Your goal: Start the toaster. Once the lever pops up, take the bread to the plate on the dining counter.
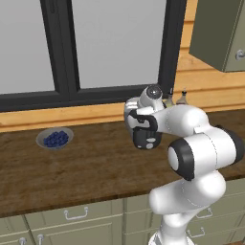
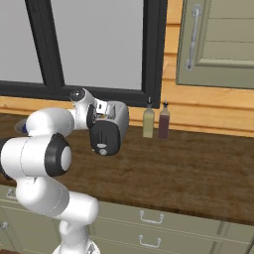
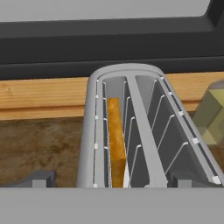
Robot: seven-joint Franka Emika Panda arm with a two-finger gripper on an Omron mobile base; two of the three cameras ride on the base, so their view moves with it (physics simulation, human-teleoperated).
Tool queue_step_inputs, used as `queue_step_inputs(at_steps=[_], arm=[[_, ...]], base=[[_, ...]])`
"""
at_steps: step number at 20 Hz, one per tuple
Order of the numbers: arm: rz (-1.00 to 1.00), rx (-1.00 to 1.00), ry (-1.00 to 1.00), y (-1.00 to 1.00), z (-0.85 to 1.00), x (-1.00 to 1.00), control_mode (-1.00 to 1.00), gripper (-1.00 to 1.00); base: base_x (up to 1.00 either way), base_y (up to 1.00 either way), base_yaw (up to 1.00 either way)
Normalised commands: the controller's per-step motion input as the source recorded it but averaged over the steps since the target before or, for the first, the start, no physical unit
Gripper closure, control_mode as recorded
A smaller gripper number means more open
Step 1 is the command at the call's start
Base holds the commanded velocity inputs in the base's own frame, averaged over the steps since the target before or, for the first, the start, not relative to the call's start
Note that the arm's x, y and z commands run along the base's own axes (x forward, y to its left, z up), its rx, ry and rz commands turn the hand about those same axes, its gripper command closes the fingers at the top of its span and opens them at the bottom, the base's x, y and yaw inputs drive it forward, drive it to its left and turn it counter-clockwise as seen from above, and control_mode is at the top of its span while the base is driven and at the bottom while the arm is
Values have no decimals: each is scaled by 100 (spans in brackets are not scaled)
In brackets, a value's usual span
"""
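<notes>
**Gripper poised above the toaster, jaws spread wide**

Gripper (image 3: 111,181) hangs over the toaster (image 3: 131,127), its two dark fingertips (image 3: 41,178) standing well apart at either side of the hand view and holding nothing. Seen from the hand, the toaster's long axis runs away from the camera toward the wooden wall strip and the dark window frame (image 3: 109,39), with two parallel slots opening upward. The bread (image 3: 116,142) stands on edge in the left slot, its thin face aligned with that same axis; the right slot shows bare wire guides. A pale yellowish bottle (image 3: 212,116) stands just beside the toaster's right flank.

From the right base camera, the toaster's black end panel (image 2: 105,136) faces out over the dark wooden counter (image 2: 188,173), with the arm's wrist directly above the toaster. Two bottles (image 2: 148,121) stand near the wall beside it. From the left base camera, a small grey bowl of blue berries (image 1: 55,138) sits well apart to the left on the same counter.
</notes>
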Motion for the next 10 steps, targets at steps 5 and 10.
queue_step_inputs(at_steps=[5, 10], arm=[[0, 0, 0, 0, 0, 0, -100, -100], [0, 0, 0, 0, 0, 0, -100, -100]], base=[[0, 0, 0], [0, 0, 0]])
